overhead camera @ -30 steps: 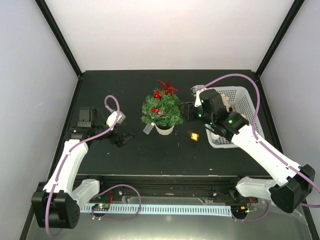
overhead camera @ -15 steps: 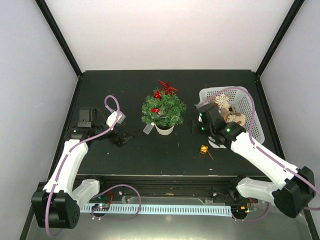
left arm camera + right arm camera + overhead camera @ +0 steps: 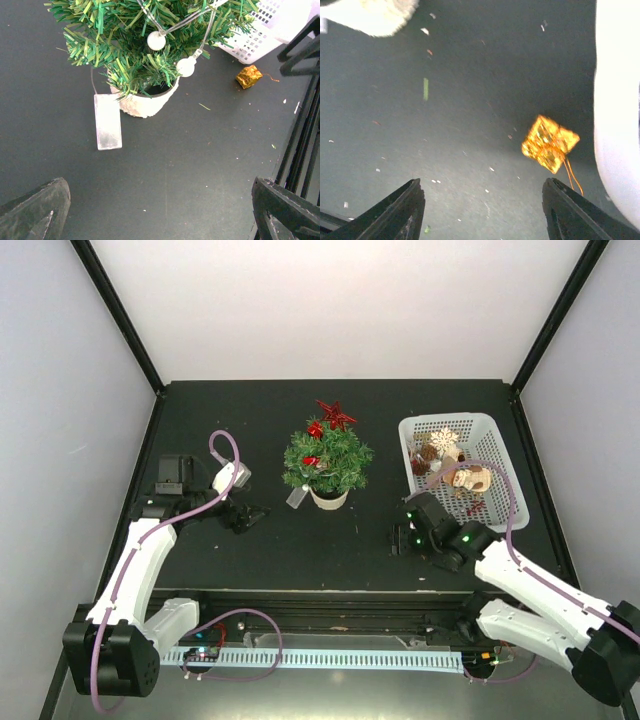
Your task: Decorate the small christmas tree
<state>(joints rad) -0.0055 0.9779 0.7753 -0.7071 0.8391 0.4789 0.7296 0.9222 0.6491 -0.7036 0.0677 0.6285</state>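
Worktop [image 3: 200, 420]: black, walled on three sides.

Right arm [image 3: 525, 578] is the big change. 1 s ago it was reaching up btwn tree and basket. Now it's pulled back low at the near edge, in front of the basket. Left arm [image 3: 140, 555] hasn't moved, parked left of the tree.

White mesh basket [image 3: 497, 455]: back right, ornaments inside. Mostly exposed in top view now; the arm partly covered it before.

Small christmas tree [image 3: 326, 462]: centre of worktop, clear of both arms, same spot as before. It's upright, long axis vertical, red star [image 3: 335, 414] on top; in top view the tip reads toward the far wall. White pot [image 3: 145, 102] at the base, pale tag [image 3: 108, 121] flat on the worktop at its near-left. Left wrist cam cuts off the upper tree, so you only get lower branches plus white balls [image 3: 156, 41].

Left jaws: spread wide, nothing btwn them, facing the tree.
Right jaws: apart, empty, no grip.

Gold wrapped ornament [image 3: 549, 144]: lies on the worktop just ahead of the right jaws, nearer the right-hand finger [image 3: 575, 215], not touching. 1 s ago it was a blur btwn tree and basket; 0.5 s ago it was down on the worktop. Top view doesn't show it now, the right arm covers it. Left wrist cam picks it up beside the basket corner. White blur at the right edge of the right wrist cam: can't tell what it is.
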